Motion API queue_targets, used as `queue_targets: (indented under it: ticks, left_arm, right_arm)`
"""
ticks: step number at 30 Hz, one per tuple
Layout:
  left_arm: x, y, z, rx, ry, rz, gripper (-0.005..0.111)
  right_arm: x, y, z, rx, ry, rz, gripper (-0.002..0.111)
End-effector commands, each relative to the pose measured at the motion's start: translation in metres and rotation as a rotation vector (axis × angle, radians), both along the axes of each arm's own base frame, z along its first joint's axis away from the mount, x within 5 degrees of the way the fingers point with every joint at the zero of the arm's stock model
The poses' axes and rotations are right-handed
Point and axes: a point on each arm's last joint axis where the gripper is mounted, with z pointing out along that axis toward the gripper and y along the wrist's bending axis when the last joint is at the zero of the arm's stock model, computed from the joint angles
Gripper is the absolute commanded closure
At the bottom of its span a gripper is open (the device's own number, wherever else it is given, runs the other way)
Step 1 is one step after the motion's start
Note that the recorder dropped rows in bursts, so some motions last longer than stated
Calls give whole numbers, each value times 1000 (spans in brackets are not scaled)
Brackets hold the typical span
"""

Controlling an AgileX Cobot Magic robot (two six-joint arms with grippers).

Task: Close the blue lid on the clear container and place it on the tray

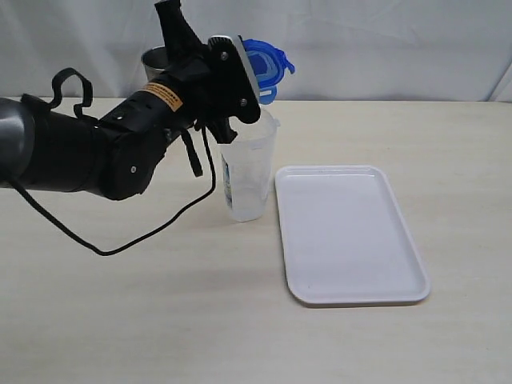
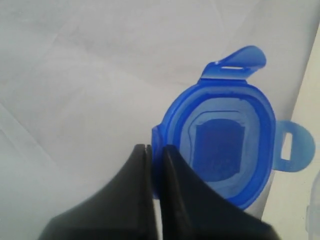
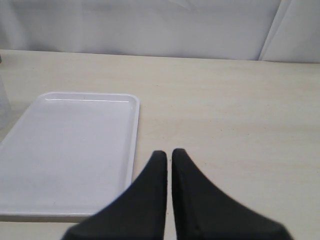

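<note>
The blue lid (image 1: 270, 66) hangs tilted in the air just above the open mouth of the clear container (image 1: 248, 172). My left gripper (image 1: 253, 78) is shut on the lid's edge. In the left wrist view the fingers pinch the rim of the blue lid (image 2: 225, 142) at the left gripper (image 2: 156, 148), and two flaps stick out. The container stands upright on the table just left of the white tray (image 1: 352, 232), which has nothing on it. My right gripper (image 3: 169, 152) is shut on nothing, well above the table beside the tray (image 3: 70, 150). It is outside the exterior view.
A steel tumbler (image 1: 155, 59) stands at the back, partly hidden behind my left arm (image 1: 96, 152). A black cable (image 1: 152, 228) hangs in a loop in the air under that arm, left of the container. A white backdrop closes off the far table edge.
</note>
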Motion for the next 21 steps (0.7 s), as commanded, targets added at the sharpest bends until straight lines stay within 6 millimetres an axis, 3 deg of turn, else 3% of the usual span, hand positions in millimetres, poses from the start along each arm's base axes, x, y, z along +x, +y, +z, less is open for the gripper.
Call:
queue_targets:
  ticks: [1, 5, 12, 21]
  left_arm:
    - [0, 1, -1, -7, 24, -1, 107]
    - [-1, -1, -6, 36, 61, -23, 107]
    - [-4, 1, 5, 32, 62, -27, 107]
    - [-6, 0, -1, 70, 126, -41, 107]
  right_arm:
    - [0, 0, 0, -9, -6, -3, 104]
    - [0, 0, 0, -9, -6, -3, 104]
    - [0, 0, 0, -9, -6, -3, 104]
    - [0, 0, 0, -9, -6, -3, 104]
